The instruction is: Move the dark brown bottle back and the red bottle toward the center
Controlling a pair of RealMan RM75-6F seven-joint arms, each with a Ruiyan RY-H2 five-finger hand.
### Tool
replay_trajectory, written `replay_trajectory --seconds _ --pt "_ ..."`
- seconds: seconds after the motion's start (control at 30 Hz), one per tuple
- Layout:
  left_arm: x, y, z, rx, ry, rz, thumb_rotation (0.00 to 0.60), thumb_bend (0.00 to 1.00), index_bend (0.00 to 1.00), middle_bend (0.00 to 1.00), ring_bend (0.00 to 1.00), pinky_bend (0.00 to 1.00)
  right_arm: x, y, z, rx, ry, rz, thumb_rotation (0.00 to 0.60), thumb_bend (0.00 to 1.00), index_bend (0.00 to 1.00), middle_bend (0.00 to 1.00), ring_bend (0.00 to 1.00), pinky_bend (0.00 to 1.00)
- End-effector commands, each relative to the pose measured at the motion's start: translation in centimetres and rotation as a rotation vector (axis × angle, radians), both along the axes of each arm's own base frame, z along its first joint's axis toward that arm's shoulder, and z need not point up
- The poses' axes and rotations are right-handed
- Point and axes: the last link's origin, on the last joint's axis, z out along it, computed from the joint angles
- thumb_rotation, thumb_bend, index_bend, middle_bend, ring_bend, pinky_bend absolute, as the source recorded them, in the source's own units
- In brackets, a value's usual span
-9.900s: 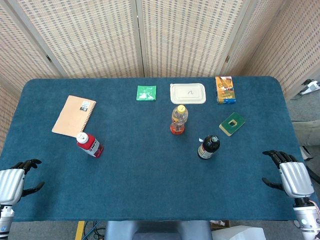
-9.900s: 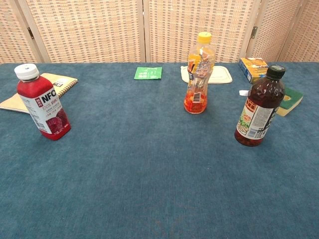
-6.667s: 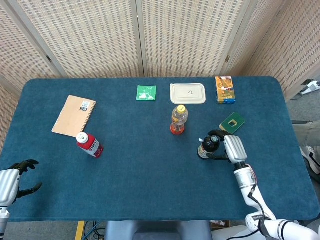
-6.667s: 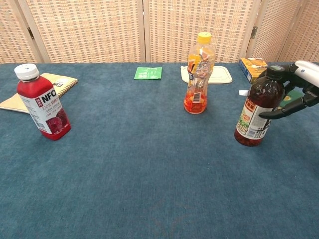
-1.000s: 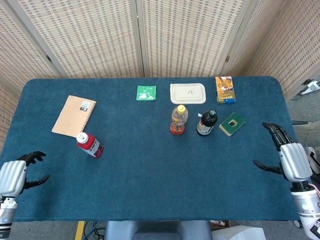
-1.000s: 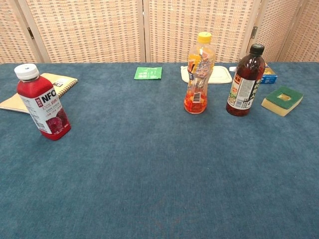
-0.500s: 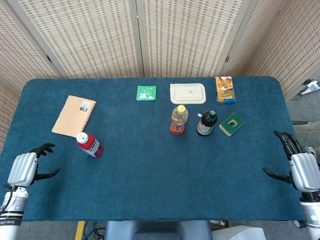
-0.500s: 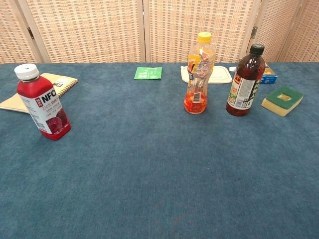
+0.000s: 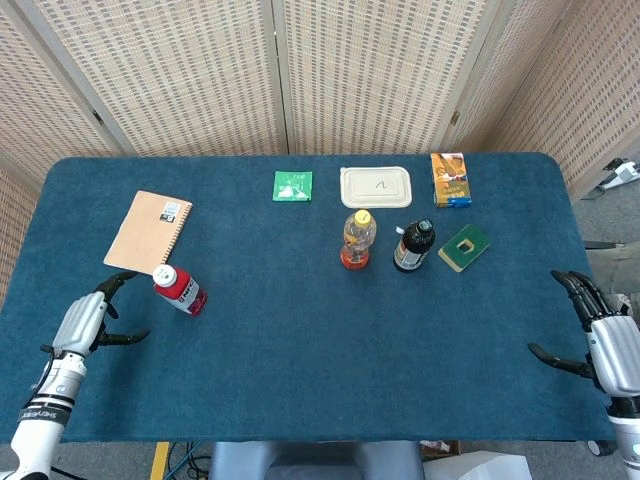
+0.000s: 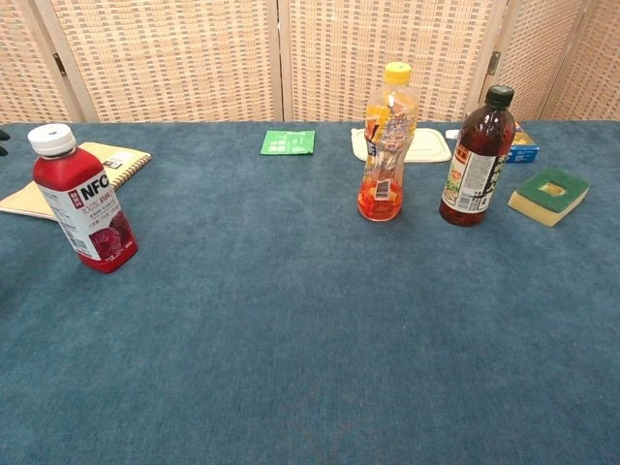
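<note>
The dark brown bottle (image 9: 413,246) (image 10: 476,170) stands upright just right of the orange bottle, near the green sponge. Over on the left, in front of the notebook, stands the red bottle (image 9: 179,289) (image 10: 82,203) with its white cap. My left hand (image 9: 84,322) hovers open to the left of the red bottle, fingers spread toward it, a short gap between them. My right hand (image 9: 608,346) hangs open at the table's right front edge, holding nothing. The chest view shows only a dark fingertip (image 10: 2,150) at its left border.
An orange bottle (image 9: 357,238) (image 10: 386,143) stands near the middle. Behind it lie a white lidded box (image 9: 375,186), a green packet (image 9: 292,185) and an orange-blue carton (image 9: 449,179). A green sponge (image 9: 464,247) sits right of the brown bottle; a notebook (image 9: 148,231) lies far left.
My left hand has moved forward and right, closing in on the red bottle. My right hand rose a little near the right front edge. No bottle has moved in the last second.
</note>
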Motion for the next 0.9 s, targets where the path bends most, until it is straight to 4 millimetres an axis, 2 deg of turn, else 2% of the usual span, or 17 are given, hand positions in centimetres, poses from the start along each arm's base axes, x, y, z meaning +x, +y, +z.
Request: replay_trajectory --seconds 0.03,0.37,0.9 --pt "0.0 1.0 -0.5 -0.003 -0.012 0.015 0.6 0.1 0.13 0.13 0.14 0.44 -0.1 0.1 0.1 0.0 -0.002 0.002 0.6 0.0 0.11 0.16 0.09 0.31" --pt "-0.4 3.0 -1.6 -0.02 -0.062 0.076 0.6 0.1 0.11 0.12 0.14 0.4 -0.1 0.2 0.1 0.001 -0.004 0.014 0.6 0.0 0.11 0.17 0.09 0.31" --pt "1.2 4.5 -3.4 -0.074 -0.178 0.089 0.6 0.1 0.12 0.12 0.14 0.35 -0.2 0.2 0.0 0.003 -0.008 0.017 0.6 0.0 0.11 0.17 0.09 0.31"
